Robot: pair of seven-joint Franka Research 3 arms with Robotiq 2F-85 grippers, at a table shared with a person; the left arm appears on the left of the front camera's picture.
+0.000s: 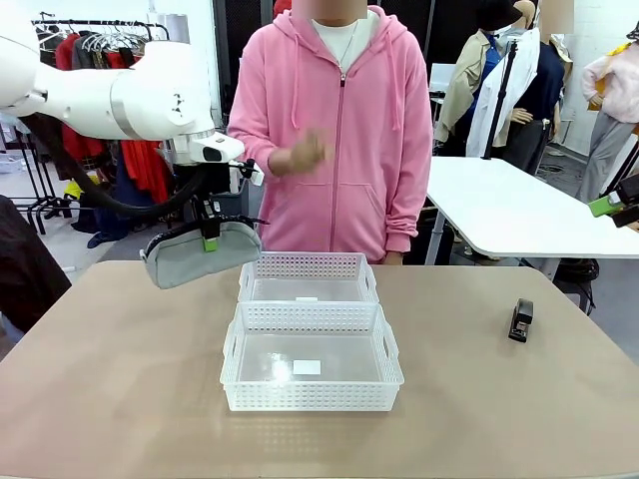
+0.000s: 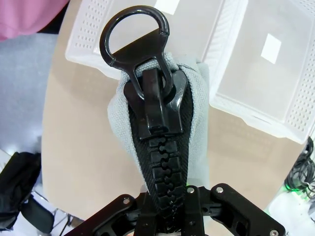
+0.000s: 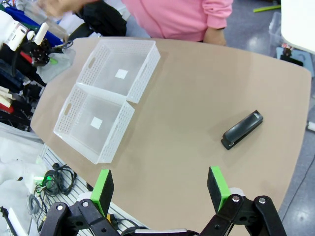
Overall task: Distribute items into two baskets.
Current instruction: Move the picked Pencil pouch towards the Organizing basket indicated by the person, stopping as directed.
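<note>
Landmark: we take the near basket (image 1: 312, 397), a white lattice one with a small white label on its floor, standing mid-desk (image 1: 120, 399).
Far basket (image 1: 308, 264): directly behind the near basket, long sides touching or nearly so; we cannot tell which.
Left claw (image 1: 210, 242): up in the air behind and to the left of the near basket, pointing down, clamped onto the pouch's top edge.
Grey pouch (image 1: 185, 257): hangs from that claw, clear of the desk, sagging at both ends. From the left wrist we see the black zipper (image 2: 160, 162) run up between the fingers to a slider with a ring pull (image 2: 134, 34).
Right claw (image 3: 160, 179): jaws wide apart, nothing between the green pads; it hovers high, well to the right of the near basket.
Black stapler (image 1: 520, 319): flat on the desk, well apart to the right of the near basket, untouched.
Person: pink hoodie, standing beyond the near basket at the desk's far edge, one hand (image 1: 300, 155) raised at chest height.
</note>
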